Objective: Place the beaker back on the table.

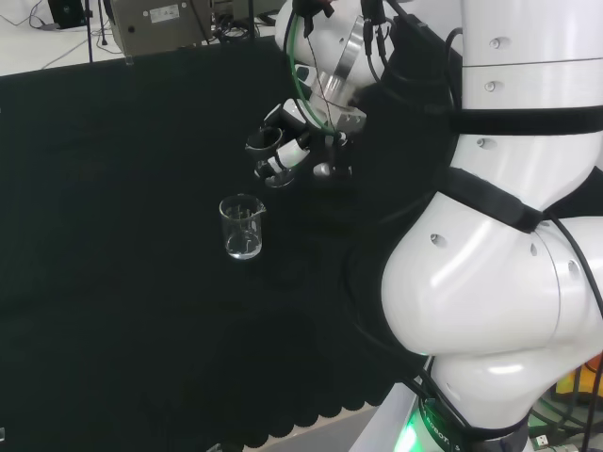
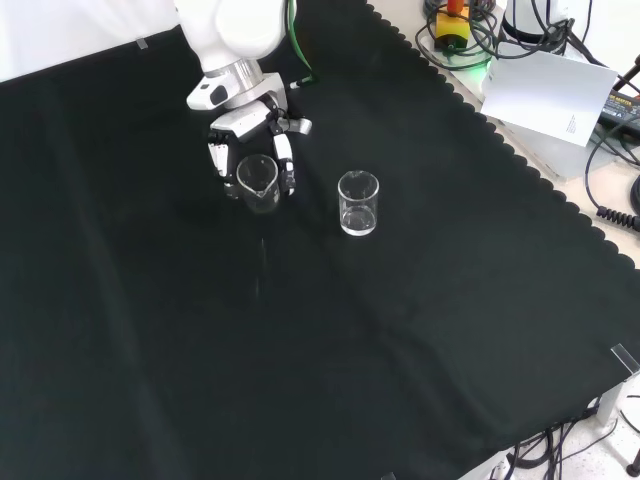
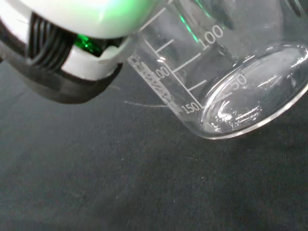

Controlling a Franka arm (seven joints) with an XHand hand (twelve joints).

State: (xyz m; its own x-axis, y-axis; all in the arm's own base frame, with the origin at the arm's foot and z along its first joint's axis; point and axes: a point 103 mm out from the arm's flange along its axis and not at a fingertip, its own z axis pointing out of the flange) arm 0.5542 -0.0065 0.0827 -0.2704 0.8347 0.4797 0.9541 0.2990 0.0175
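The beaker (image 2: 258,184) sits in the hand (image 2: 250,140), whose fingers (image 2: 285,160) curl around its wall on both sides; the front view shows it roughly upright with its spout rim uppermost, and the wrist view shows its base (image 3: 255,91) above the black cloth, though I cannot tell whether it hangs just clear of the cloth or already touches it. A second beaker (image 2: 358,203) stands free on the desk (image 2: 400,330), near and to the right in the front view, apart from the hand. The likely risk is letting go while the glass is tilted or not fully down, so that it tips or rolls; a sideways drift on the way down could also knock the standing beaker. Soft cloth may wrinkle under the base and leave it unsteady. Counted: two clear beakers, one held, one standing; one hand; one cloth-covered desk.
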